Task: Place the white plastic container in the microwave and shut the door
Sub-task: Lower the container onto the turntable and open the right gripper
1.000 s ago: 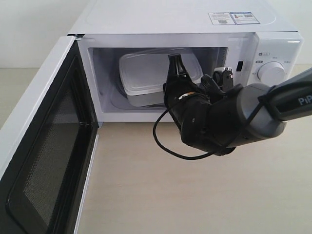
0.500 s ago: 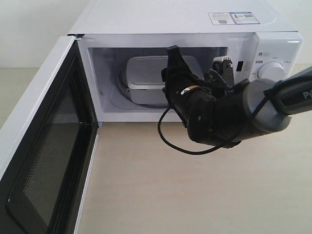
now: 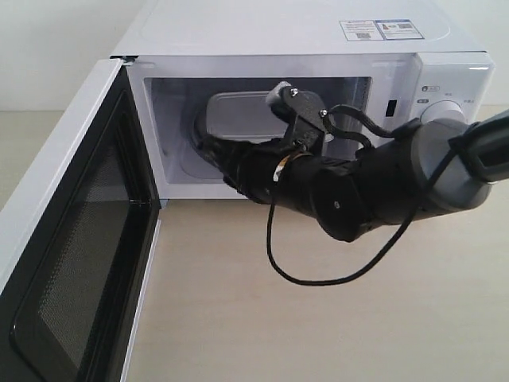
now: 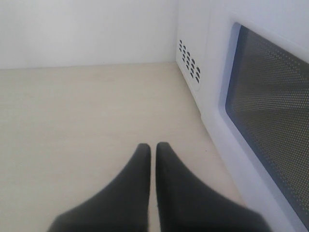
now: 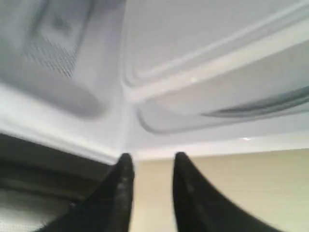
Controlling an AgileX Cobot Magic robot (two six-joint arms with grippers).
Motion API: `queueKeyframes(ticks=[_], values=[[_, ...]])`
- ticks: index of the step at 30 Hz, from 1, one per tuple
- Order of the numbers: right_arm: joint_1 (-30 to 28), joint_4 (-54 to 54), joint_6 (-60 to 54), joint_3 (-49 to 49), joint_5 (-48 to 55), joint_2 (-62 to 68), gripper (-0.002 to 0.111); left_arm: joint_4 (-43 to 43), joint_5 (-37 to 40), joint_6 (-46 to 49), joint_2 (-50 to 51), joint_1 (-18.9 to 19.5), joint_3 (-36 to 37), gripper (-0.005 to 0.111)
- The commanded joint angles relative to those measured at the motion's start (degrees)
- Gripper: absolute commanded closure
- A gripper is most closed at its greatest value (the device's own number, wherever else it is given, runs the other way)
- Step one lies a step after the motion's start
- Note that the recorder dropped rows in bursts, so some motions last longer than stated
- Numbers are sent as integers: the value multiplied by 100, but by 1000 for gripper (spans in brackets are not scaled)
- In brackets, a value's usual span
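Translucent rounded container inside boxy microwave

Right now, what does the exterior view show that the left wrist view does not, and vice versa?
Only the exterior view: the translucent white plastic container inside the white countertop microwave, the round white dial, and the dark right arm reaching in. Only the left wrist view: the black left gripper, shut and empty, and vent holes in the microwave's side. Both: the microwave's body, its open white door with the dark mesh window, and the pale table.
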Motion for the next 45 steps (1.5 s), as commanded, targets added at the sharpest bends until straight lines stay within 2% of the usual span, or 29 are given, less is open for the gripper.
queueKeyframes(ticks=[1, 5, 8, 15, 18, 27, 30, 35, 40, 45], values=[[-16, -217, -1930, 304, 53, -87, 108, -45, 6, -67, -18, 16, 22, 102], [-16, 255, -3570, 491, -757, -64, 108, -45, 6, -67, -18, 16, 22, 102], [-16, 682, -4184, 480, -1418, 95, 108, -45, 6, -67, -18, 16, 22, 102], [-16, 1521, -4482, 480, -2412, 460, 108, -45, 6, -67, -18, 16, 22, 102], [-16, 1544, -4525, 457, -2736, 631, 108, -45, 6, -67, -18, 16, 22, 102], [-16, 1786, -4525, -133, -2374, 821, 108, -45, 6, -67, -18, 16, 22, 102], [-16, 2240, -4808, -394, -2098, 907, 108, -45, 6, -67, -18, 16, 22, 102], [-16, 2337, -5178, -634, -1946, 1007, 108, -45, 6, -67, -18, 16, 22, 102], [-16, 2337, -5190, -673, -1888, 996, 108, -45, 6, -67, -18, 16, 22, 102], [-6, 2845, -5274, -612, -1160, 712, 108, -45, 6, -67, -18, 16, 22, 102]])
